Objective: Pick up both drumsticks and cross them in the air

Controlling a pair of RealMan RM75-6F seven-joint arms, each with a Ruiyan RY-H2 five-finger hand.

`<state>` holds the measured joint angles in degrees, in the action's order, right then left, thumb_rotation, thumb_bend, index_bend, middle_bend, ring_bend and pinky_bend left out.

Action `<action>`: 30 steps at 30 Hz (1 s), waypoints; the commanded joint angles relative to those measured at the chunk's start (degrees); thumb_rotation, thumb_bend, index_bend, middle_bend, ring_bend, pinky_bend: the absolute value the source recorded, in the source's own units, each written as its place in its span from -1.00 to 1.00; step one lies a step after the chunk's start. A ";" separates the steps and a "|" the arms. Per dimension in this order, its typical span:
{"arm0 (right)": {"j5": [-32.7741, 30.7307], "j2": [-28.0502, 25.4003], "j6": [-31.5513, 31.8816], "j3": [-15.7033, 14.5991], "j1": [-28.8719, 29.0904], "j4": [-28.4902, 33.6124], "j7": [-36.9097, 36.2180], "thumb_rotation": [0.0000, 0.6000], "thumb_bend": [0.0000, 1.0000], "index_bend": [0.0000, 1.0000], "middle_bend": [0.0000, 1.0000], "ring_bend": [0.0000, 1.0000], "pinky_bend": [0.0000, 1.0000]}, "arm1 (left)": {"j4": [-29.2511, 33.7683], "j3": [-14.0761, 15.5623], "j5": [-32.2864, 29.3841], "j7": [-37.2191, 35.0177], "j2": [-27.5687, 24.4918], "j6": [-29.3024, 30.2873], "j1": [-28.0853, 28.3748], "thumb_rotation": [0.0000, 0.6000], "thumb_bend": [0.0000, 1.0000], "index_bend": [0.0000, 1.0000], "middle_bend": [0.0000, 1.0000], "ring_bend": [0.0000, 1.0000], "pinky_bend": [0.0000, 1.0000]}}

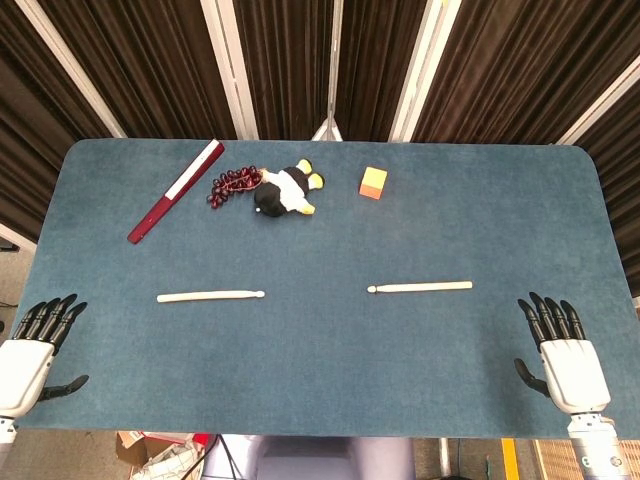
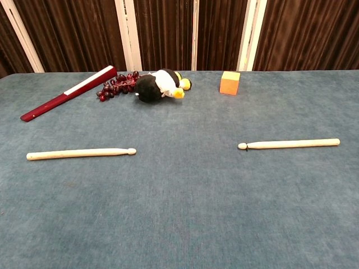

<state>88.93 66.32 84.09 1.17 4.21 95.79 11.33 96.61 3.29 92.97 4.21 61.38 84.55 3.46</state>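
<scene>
Left hand (image 1: 28,358) at 8 o'clock and right hand (image 1: 566,358) at 4 o'clock: fingers spread, holding nothing. Both drumsticks (image 1: 210,296) (image 1: 420,288) lie untouched on the table (image 1: 320,390). Wrists cut off; chest view shows neither hand.

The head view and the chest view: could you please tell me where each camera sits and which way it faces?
Head view: high above the near edge, looking steeply down on the whole table; the left hand and right hand show at the bottom corners, open.
Chest view: low at the near edge, looking slantwise down across the table toward the curtains; no part of the robot shows.
Shared: left drumstick, right drumstick, penguin toy, orange block, grapes, red fan.
</scene>
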 commanded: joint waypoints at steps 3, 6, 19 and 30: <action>-0.11 0.15 -0.59 0.02 0.32 -0.16 0.02 1.00 -0.34 -1.00 -1.00 -1.00 -0.90 | 0.17 -0.11 -0.52 -0.03 -0.03 -0.28 0.04 1.00 -0.91 -1.00 -1.00 -1.00 -1.00; 0.37 0.23 -0.30 0.30 0.57 -0.35 -0.12 1.00 -0.34 -1.00 -1.00 -0.78 -0.40 | 0.31 -0.09 -0.65 0.16 -0.04 -0.50 0.10 1.00 -0.91 -1.00 -1.00 -1.00 -1.00; -2.26 5.24 -5.95 6.74 7.99 -5.81 2.33 1.00 -0.34 -0.42 -0.39 0.49 0.72 | 0.27 -0.16 -0.90 -0.09 -0.11 -0.91 0.30 1.00 -0.91 -1.00 -1.00 -1.00 -1.00; -13.27 13.84 -19.67 10.62 17.16 -14.60 11.99 1.00 -0.34 -0.25 -0.20 0.60 0.74 | 0.75 -0.59 -2.26 0.62 0.06 -1.88 0.65 1.00 -0.91 -1.00 -1.00 -1.00 -1.00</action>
<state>77.10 78.08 66.43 10.99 19.54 83.49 21.33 97.35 2.70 90.71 4.84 61.45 82.67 4.11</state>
